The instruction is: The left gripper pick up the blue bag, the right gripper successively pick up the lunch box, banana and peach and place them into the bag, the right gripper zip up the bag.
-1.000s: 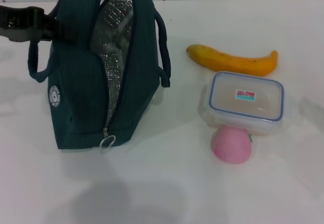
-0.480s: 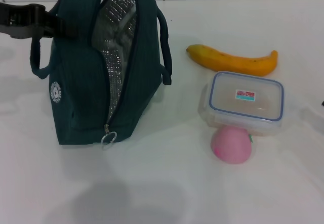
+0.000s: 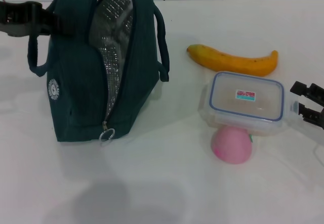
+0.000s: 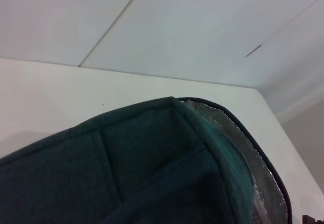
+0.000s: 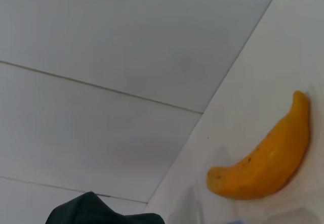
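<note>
Two pincers in view. Left pincer (image 3: 48,24) clamped on the top edge of the blue bag (image 3: 76,82), which stands on the white worktop (image 3: 162,183) unzipped, foil lining showing. Right pincer (image 3: 304,102) at the right edge, fingers apart, just beside the lunch box (image 3: 246,101). Peach (image 3: 231,144) touches the box's near side; banana (image 3: 233,60) lies just behind it.

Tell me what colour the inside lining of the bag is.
Shiny silver foil lining inside the blue bag, clearest in the head view.
</note>
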